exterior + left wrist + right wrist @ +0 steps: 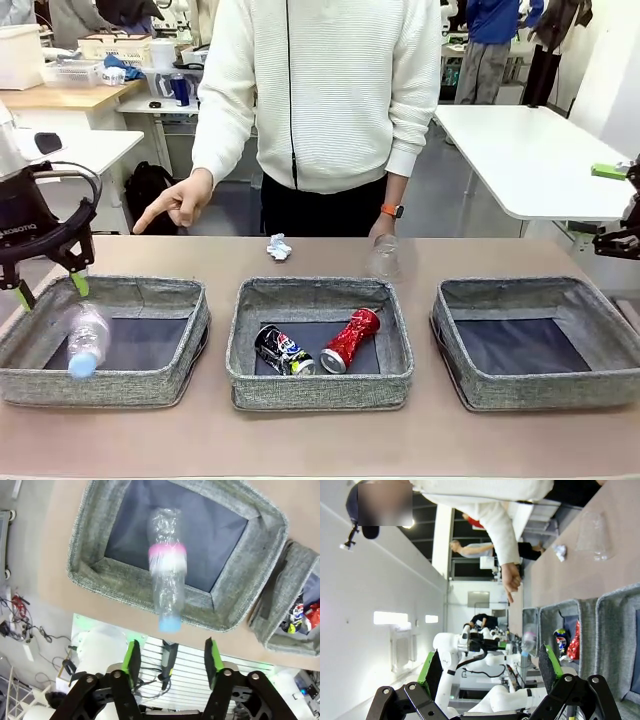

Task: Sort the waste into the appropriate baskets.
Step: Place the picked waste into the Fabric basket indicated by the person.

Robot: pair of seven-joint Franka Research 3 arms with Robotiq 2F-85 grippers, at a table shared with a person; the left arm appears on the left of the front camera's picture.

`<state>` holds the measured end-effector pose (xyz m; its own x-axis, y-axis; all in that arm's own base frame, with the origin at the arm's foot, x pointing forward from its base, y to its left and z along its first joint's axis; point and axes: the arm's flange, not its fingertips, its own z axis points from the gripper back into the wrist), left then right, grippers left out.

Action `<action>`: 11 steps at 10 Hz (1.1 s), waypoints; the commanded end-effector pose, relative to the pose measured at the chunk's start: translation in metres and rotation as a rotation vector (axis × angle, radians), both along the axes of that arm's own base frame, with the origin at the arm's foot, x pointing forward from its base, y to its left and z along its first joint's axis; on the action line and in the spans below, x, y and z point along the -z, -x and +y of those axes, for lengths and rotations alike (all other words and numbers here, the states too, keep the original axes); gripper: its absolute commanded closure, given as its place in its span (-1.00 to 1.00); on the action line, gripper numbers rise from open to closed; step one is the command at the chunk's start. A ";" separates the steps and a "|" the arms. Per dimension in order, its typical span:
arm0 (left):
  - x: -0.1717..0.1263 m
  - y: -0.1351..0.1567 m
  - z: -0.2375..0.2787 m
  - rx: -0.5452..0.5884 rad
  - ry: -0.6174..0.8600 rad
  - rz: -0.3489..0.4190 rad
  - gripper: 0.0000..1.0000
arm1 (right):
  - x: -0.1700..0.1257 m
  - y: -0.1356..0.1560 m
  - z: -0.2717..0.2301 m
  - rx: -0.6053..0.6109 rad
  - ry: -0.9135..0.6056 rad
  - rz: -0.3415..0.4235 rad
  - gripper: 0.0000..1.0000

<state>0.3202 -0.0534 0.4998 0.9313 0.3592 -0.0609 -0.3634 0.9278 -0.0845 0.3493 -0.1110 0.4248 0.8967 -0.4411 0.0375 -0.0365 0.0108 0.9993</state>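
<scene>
The clear plastic bottle (pixel 85 340) with a blue cap is blurred, tilted cap-down inside the left basket (pixel 150 375), free of any finger. My left gripper (pixel 48 290) hangs open just above that basket's far left corner. In the left wrist view the bottle (pixel 167 580) sits beyond the open left gripper (pixel 172 655), over the basket (pixel 95 580). The middle basket (pixel 320 385) holds a crushed dark can (pixel 283 350) and a crushed red can (pixel 350 340). A white paper wad (pixel 279 247) and a clear cup (pixel 383 258) rest on the table behind it. My right gripper (pixel 490 665) is open and empty.
The right basket (pixel 535 390) has a bare floor. A person stands at the far side, one hand (pixel 178 205) pointing down near the left basket, the other hand (pixel 383 225) just above the cup. Part of my right arm (pixel 622 238) shows at the right edge.
</scene>
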 end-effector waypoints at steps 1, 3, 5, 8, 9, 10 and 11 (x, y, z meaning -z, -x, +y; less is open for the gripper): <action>-0.005 -0.004 -0.002 -0.003 0.027 -0.033 -1.00 | -0.001 -0.001 0.001 0.003 -0.009 -0.027 -1.00; -0.008 -0.006 -0.003 0.002 0.063 -0.046 -1.00 | -0.001 -0.001 0.001 0.003 -0.009 -0.027 -1.00; -0.014 -0.007 -0.005 0.026 0.106 -0.045 -1.00 | -0.001 -0.001 0.001 0.003 -0.009 -0.027 -1.00; -0.049 0.003 -0.008 0.292 0.634 -0.059 -1.00 | -0.001 -0.001 0.001 0.003 -0.009 -0.027 -1.00; -0.059 0.005 0.002 0.442 0.911 -0.088 -1.00 | -0.001 -0.001 0.001 0.003 -0.009 -0.027 -1.00; -0.058 0.002 0.026 0.481 1.157 -0.122 -1.00 | -0.001 -0.001 0.001 0.003 -0.009 -0.027 -1.00; -0.049 -0.001 0.055 0.428 1.302 -0.168 -1.00 | -0.001 -0.001 0.001 0.003 -0.009 -0.027 -1.00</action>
<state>0.3163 -0.0280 0.5681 0.9995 0.0286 0.0111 -0.0089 0.6152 -0.7883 0.3493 -0.1110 0.4248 0.8967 -0.4410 0.0375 -0.0365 0.0108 0.9993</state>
